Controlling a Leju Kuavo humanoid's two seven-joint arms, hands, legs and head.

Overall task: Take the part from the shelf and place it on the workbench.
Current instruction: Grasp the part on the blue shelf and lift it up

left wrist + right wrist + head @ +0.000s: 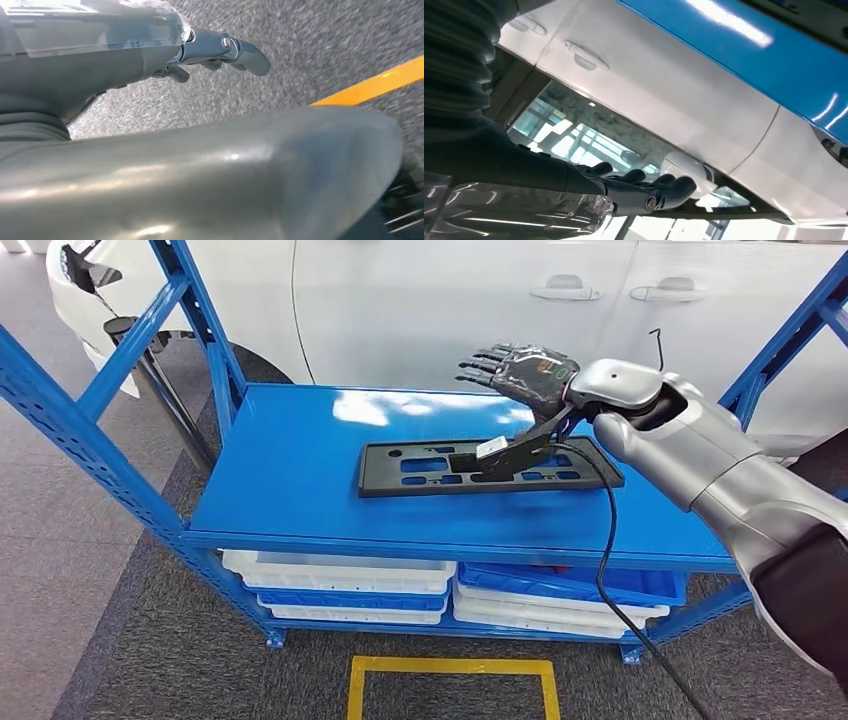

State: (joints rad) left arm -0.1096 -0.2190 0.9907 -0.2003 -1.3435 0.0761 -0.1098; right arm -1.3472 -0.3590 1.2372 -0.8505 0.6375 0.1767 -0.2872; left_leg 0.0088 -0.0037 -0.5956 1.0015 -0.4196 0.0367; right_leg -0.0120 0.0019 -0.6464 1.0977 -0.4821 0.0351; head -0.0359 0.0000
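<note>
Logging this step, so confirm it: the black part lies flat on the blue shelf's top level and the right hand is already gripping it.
Not quite. In the head view the right hand hovers above the black part with fingers spread, holding nothing. The part does lie flat on the blue shelf, top level.

The black part (pixel 488 467) on the shelf (pixel 290 470) is partly covered by the wrist camera bracket — the bins (pixel 340 580) beneath the shelf show just their front edges.
</note>
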